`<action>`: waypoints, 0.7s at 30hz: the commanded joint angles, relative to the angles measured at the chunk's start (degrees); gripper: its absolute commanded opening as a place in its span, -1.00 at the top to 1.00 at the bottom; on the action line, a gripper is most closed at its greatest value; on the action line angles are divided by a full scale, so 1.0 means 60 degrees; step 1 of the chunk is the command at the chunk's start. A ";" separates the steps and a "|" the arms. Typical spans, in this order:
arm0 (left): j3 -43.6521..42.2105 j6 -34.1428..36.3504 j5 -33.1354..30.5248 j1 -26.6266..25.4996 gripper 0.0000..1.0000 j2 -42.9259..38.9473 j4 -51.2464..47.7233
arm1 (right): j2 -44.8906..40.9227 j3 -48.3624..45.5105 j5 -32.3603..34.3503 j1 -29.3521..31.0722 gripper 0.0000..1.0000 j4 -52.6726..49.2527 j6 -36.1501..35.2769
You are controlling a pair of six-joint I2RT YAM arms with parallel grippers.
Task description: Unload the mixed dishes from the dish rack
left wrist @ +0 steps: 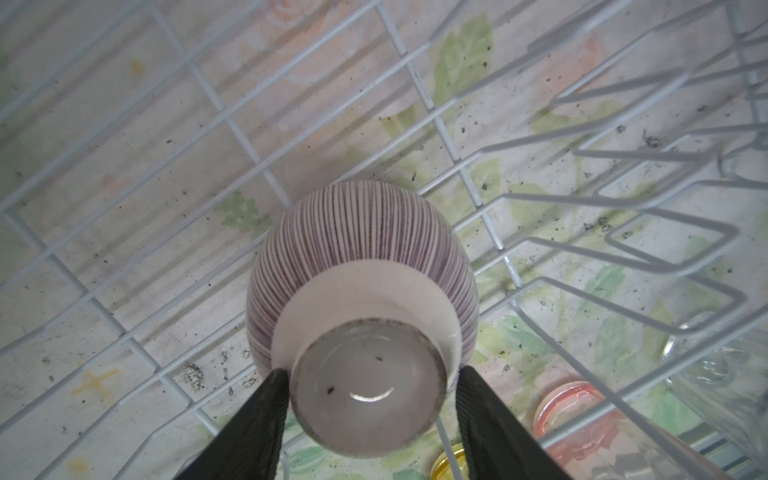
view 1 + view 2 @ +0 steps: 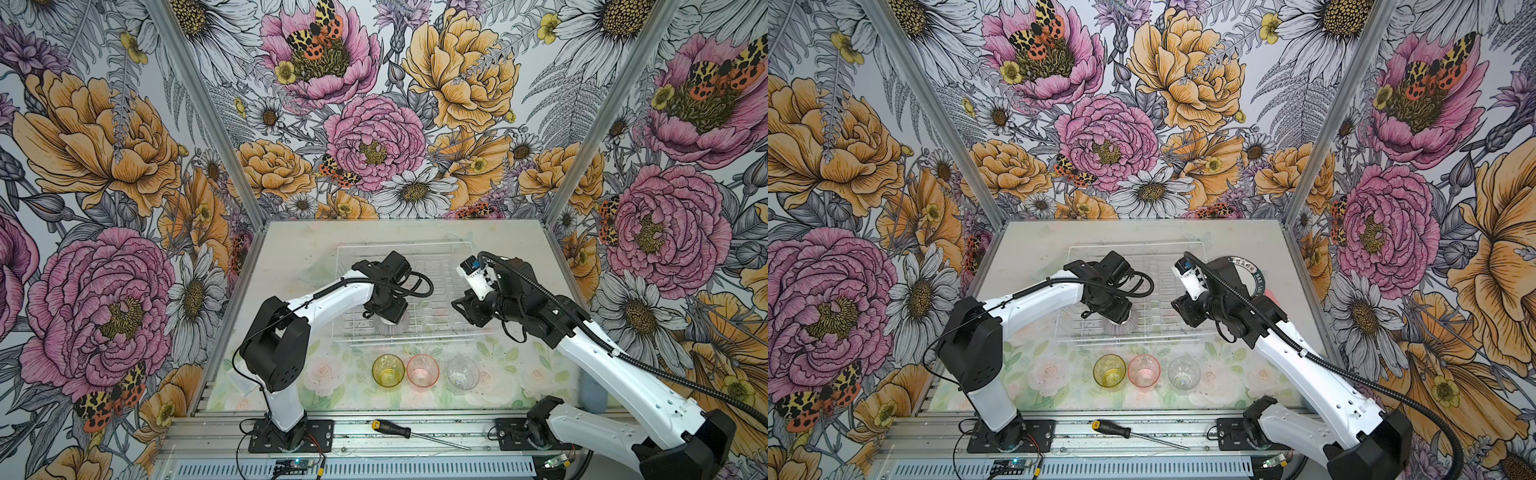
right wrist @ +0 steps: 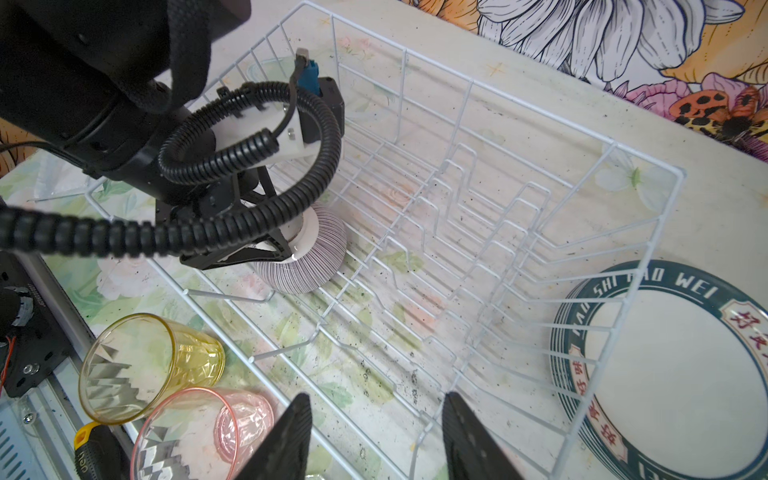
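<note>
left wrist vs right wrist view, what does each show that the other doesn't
Only left wrist: the underside of the white foot on the ribbed greyish-purple bowl, flanked by the left gripper. Only right wrist: the round white plate with dark green lettered rim beside the white wire dish rack, and the open right gripper. Both: bowl, rack, translucent yellow tumbler, pink tumbler.

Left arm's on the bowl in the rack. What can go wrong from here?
1. Jaws of the left gripper flank only the smooth white foot of the bowl; a firm grip isn't evident, so it may slip on lift.
2. The bowl sits near the prongs and front wall of the rack; a snag might drag the rack.
3. The tumblers stand just in front; a low exit could topple them.
</note>
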 commanded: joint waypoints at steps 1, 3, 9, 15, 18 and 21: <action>0.0338 0.0009 0.0142 -0.0029 -0.30 0.0160 -0.0010 | -0.0135 -0.0046 -0.0143 -0.0073 -0.07 0.0339 0.0151; 0.0381 0.0037 0.0153 -0.0026 -0.28 0.0214 -0.0041 | -0.0113 -0.0048 -0.0143 -0.0095 -0.06 0.0339 0.0145; 0.0426 0.0092 0.0197 0.0036 -0.15 0.0325 -0.0163 | -0.0062 -0.0069 -0.0185 -0.0118 -0.07 0.0352 0.0151; 0.0414 0.0172 0.0387 0.0117 0.06 0.0355 -0.0193 | 0.0112 -0.0073 -0.0375 -0.0152 -0.07 0.0434 0.0211; 0.0429 0.0185 0.0450 0.0174 0.12 0.0347 -0.0215 | 0.0158 -0.0100 -0.0420 -0.0164 -0.06 0.0568 0.0283; 0.0411 0.0202 0.0415 0.0215 0.14 0.0243 -0.0207 | 0.0158 -0.0183 -0.0503 -0.0175 -0.07 0.0752 0.0368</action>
